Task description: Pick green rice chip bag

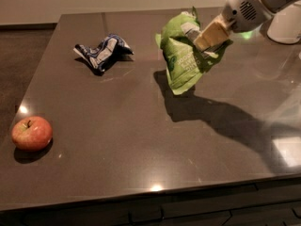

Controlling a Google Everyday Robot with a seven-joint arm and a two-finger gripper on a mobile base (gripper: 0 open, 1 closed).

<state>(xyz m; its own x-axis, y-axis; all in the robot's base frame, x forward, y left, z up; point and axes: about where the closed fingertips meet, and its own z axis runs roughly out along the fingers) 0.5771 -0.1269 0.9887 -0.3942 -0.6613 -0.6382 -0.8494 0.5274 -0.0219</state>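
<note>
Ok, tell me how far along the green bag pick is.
Done: the gripper, at the upper right, is shut on the top of the green bag. In hand: the lift. The bag hangs crumpled from it, with its lower tip clear of the table and its shadow underneath. Left: finish raising it. The apple and blue bag lie apart on the left.
</note>
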